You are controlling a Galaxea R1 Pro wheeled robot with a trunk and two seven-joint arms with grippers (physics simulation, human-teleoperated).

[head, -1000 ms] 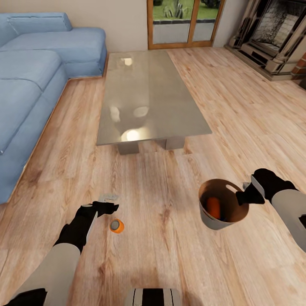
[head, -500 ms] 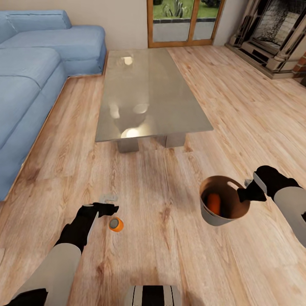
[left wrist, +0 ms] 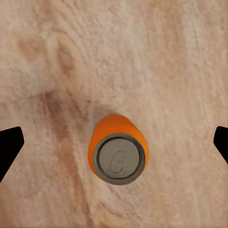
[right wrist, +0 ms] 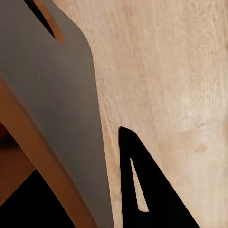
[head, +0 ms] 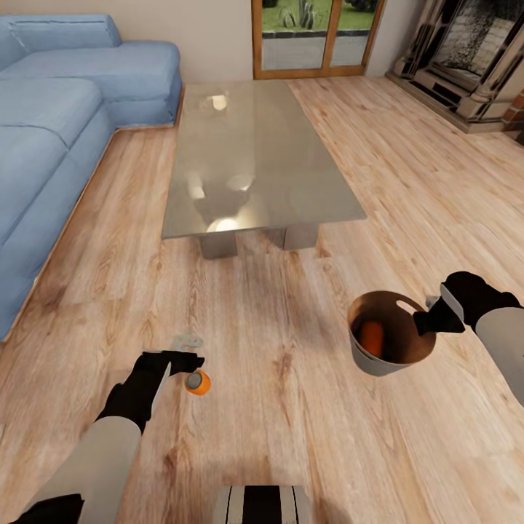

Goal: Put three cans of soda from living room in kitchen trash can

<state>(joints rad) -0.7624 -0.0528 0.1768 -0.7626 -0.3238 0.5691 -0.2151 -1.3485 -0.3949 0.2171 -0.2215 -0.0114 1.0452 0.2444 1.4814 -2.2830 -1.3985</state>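
Note:
One orange can of soda (head: pixel 198 381) (left wrist: pixel 118 154) stands upright on the wood floor, its grey top facing up. My left gripper (head: pixel 191 355) (left wrist: pixel 115 142) hangs over it, open, with a fingertip (left wrist: pixel 9 147) well clear on either side of the can. My right gripper (head: pixel 431 320) is shut on the rim of the trash can (head: pixel 389 360) (right wrist: pixel 52 95) and holds it tilted just above the floor. A second orange can (head: pixel 372 337) lies inside against the coppery brown wall. The third can is out of view.
The glass coffee table (head: pixel 255 156) stands straight ahead. The blue corner sofa (head: pixel 51 138) runs along the left. Wood-framed glass doors (head: pixel 313 36) and the brick fireplace (head: pixel 473 58) are at the back right. Light wood floor (head: pixel 291 407) lies between my arms.
The head view has shifted slightly. My left gripper has come a little closer over the can. The right gripper has drifted slightly right with the trash can.

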